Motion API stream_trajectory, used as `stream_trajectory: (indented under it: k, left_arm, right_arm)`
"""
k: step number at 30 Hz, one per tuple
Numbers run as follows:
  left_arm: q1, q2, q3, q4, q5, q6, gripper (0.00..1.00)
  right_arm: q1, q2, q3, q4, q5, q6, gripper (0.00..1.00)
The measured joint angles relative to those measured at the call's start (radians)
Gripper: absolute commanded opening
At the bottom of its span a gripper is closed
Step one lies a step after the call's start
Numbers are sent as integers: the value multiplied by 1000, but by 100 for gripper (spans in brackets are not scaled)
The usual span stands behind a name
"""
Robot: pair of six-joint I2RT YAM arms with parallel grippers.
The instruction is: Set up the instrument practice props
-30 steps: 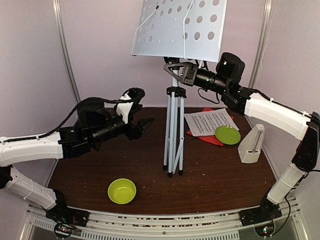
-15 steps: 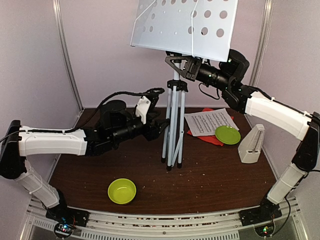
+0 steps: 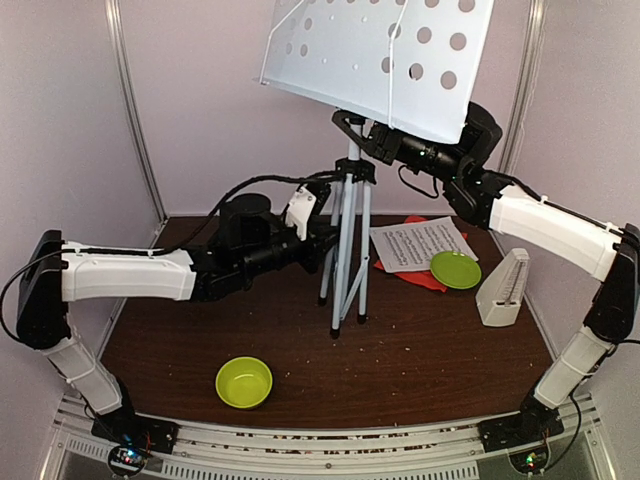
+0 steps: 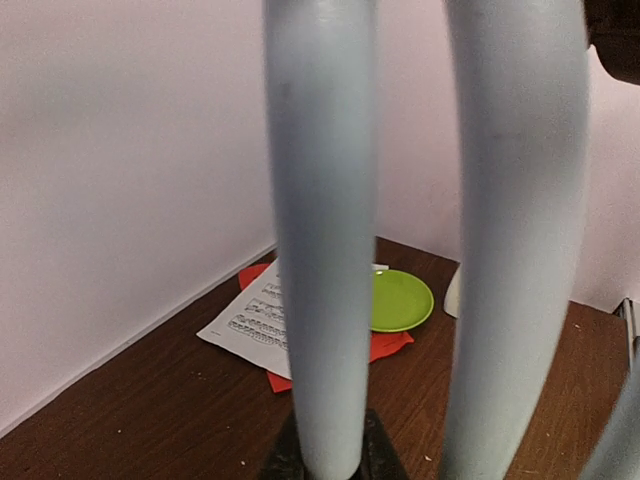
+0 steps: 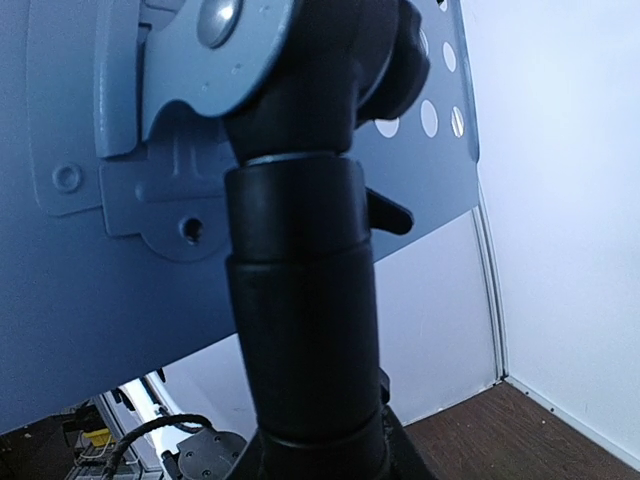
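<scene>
Left gripper (image 3: 322, 237) was pinching one grey tripod leg (image 4: 320, 250) of the music stand (image 3: 380, 50), partway up the leg, reaching in from the stand's left. In the left wrist view the leg rose straight out from between the dark fingers.

Right gripper (image 3: 378, 138) was clamped on the black neck just under the perforated desk, coming in from the right. So the stand was held low by one arm and high by the other, its long axis near upright, at mid-table towards the back. Could not tell whether all its feet touched the table (image 3: 450, 350).

Sheet-music pages (image 3: 415, 243), white over red, lay flat to the right of the stand, with a lime-green plate (image 3: 456, 270) resting on their near corner. Cream metronome (image 3: 503, 288) stood just beyond, by the right wall.

Judgement: both lie nearer the right arm, which must let go of the neck first. Lime-green bowl (image 3: 244, 382) sat near the front, well apart.
</scene>
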Motion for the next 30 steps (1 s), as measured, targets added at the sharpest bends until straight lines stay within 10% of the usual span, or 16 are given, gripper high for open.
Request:
stream_trajectory:
  k: [30]
  left_arm:
    - [127, 176, -27, 80, -34, 333, 0]
  right_arm:
    - [-1, 10, -156, -53, -29, -310, 0]
